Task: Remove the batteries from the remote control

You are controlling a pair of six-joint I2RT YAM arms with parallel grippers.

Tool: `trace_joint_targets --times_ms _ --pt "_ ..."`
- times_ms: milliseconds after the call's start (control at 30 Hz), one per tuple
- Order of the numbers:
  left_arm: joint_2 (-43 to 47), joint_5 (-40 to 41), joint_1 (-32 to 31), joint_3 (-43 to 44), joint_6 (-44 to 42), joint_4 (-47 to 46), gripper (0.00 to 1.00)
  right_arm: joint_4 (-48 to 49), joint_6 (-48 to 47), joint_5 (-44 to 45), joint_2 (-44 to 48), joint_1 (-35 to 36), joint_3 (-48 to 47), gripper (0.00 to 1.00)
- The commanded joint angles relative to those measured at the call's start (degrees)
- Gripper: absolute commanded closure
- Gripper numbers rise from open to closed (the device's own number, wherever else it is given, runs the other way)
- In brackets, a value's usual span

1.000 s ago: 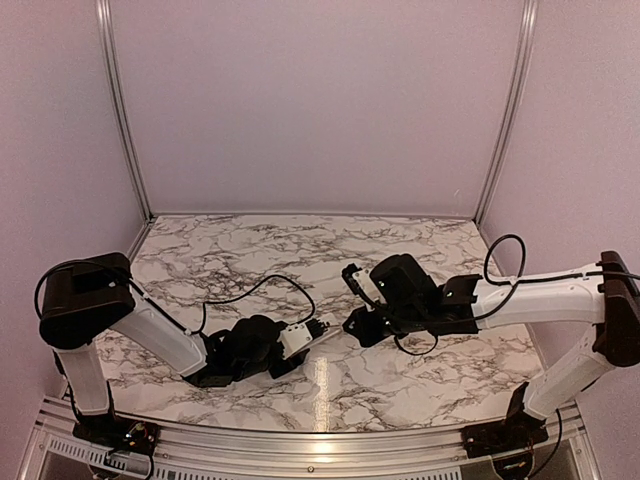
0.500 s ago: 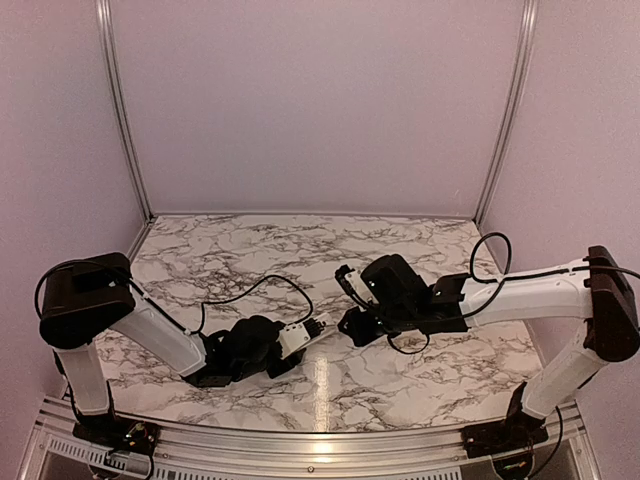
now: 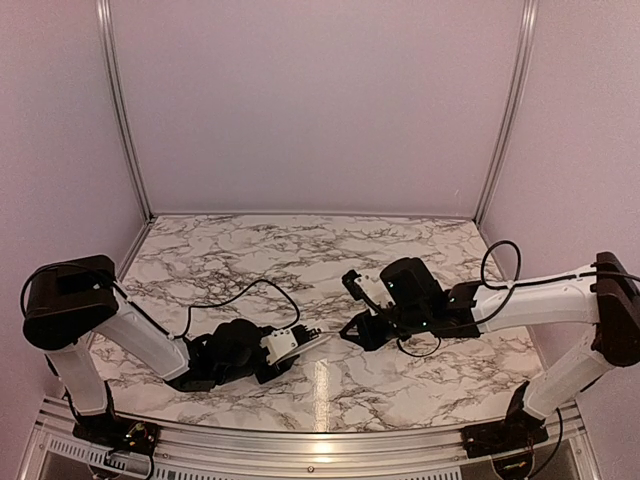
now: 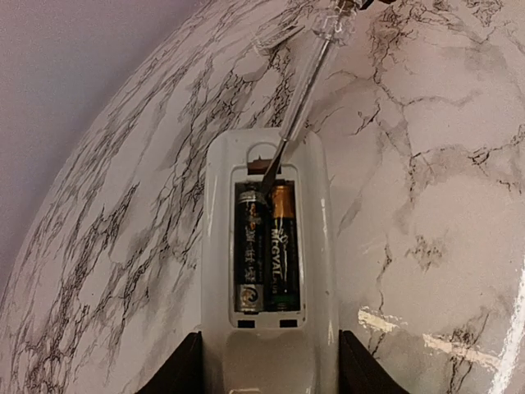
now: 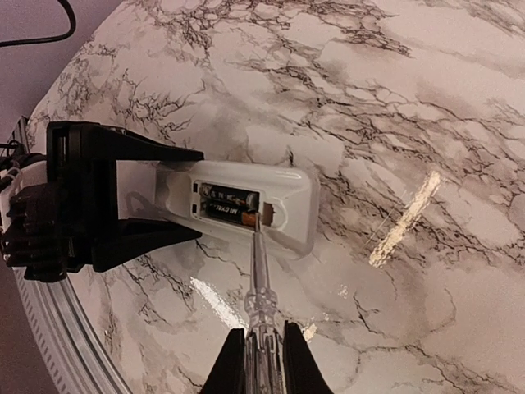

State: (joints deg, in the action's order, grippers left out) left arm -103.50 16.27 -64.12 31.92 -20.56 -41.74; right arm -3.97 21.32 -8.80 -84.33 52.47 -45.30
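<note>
The batteries [image 4: 264, 246] lie side by side in the open bay of the remote control [image 4: 318, 246], both fully seated, one dark with a silvery end cap, the other with a coppery band at its far end. The bay faces up and sits just beyond the fingertips of the left hand [image 4: 268, 373], which is clamped on the near end of the remote, one finger on each long edge, holding it low over the desk [image 5: 394, 98].

From the other side, the right hand [image 5: 257, 361] is closed on the clear handle of a screwdriver [image 5: 258, 279]. Its thin shaft reaches straight ahead of that hand, and the flat tip rests at the end of the bay farthest from the left hand, right at the ends of the batteries. We cannot tell whether the tip has got under a cell or only touches the bay wall.

Against the overhead view of a second ago, the left arm has drawn back toward its own base and carried the remote with it. The right hand, which half a second ago had pushed in closer to the left, now sits a little lower and further back.

We judge that the prying step has only just been set up. With both cells still in place, nothing has been unloaded so far.
</note>
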Motion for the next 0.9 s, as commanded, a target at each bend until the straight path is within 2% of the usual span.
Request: trace_joint_targets --times_ms 0,500,700,867 --pt "4.7 -5.6 -0.8 -1.9 -0.8 -7.5 1.0 1.0 0.2 1.0 0.3 -1.4 0.9 1.0" --pt "8.5 -9.1 -1.2 -5.7 -0.9 -11.3 1.0 5.9 2.7 -1.0 -1.6 -1.4 3.0 1.0" --pt "8.0 -8.8 -1.2 -5.0 -0.8 -10.4 1.0 2.3 2.2 1.3 -4.1 -0.6 0.0 1.0" --pt "6.6 -6.8 -1.6 -3.7 -1.4 -9.4 1.0 -4.1 1.4 8.1 -7.7 2.6 -5.9 1.0"
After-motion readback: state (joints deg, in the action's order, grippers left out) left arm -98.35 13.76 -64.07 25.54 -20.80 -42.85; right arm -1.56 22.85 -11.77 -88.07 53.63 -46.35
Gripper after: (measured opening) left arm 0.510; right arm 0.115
